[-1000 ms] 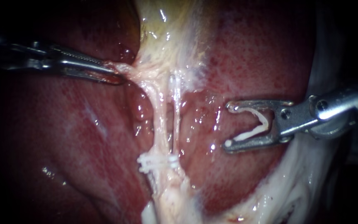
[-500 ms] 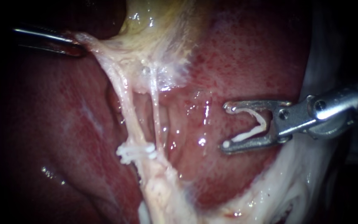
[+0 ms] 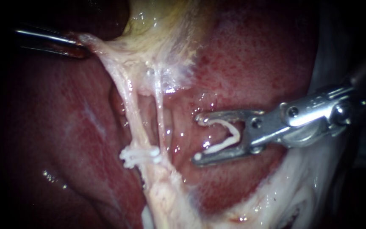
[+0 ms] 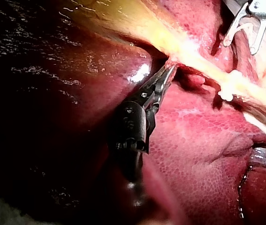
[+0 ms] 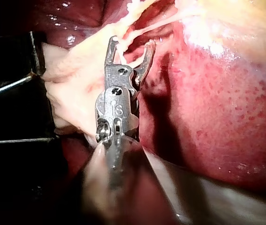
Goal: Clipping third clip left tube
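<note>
My left instrument [image 3: 80, 47] comes in at the upper left, its jaws shut on pale tissue [image 3: 100, 51] below the yellowish gallbladder [image 3: 162, 25], which is pulled taut. Two tubes run down from there: the thicker left tube [image 3: 130, 110] and a thin right tube [image 3: 159, 114]. White clips [image 3: 140, 155] sit across their lower end. My right instrument [image 3: 199, 138] lies right of the tubes, clear of them. Its jaws stand wide apart, holding a white V-shaped clip [image 3: 227, 135] that touches both. The right wrist view shows these jaws [image 5: 130, 47] just short of the pale strands.
Dark red liver [image 3: 250, 63] surrounds the tubes on both sides. Whitish tissue [image 3: 301, 191] lies at the lower right under my right instrument's shaft. In the left wrist view my left instrument [image 4: 168, 72] grips well short of the clips [image 4: 226, 91], with my right instrument [image 4: 245, 23] beyond.
First my left instrument pulled the pale tissue up and to the left, slanting the tubes. Then my right instrument moved left with its clip, closer to the tubes.
</note>
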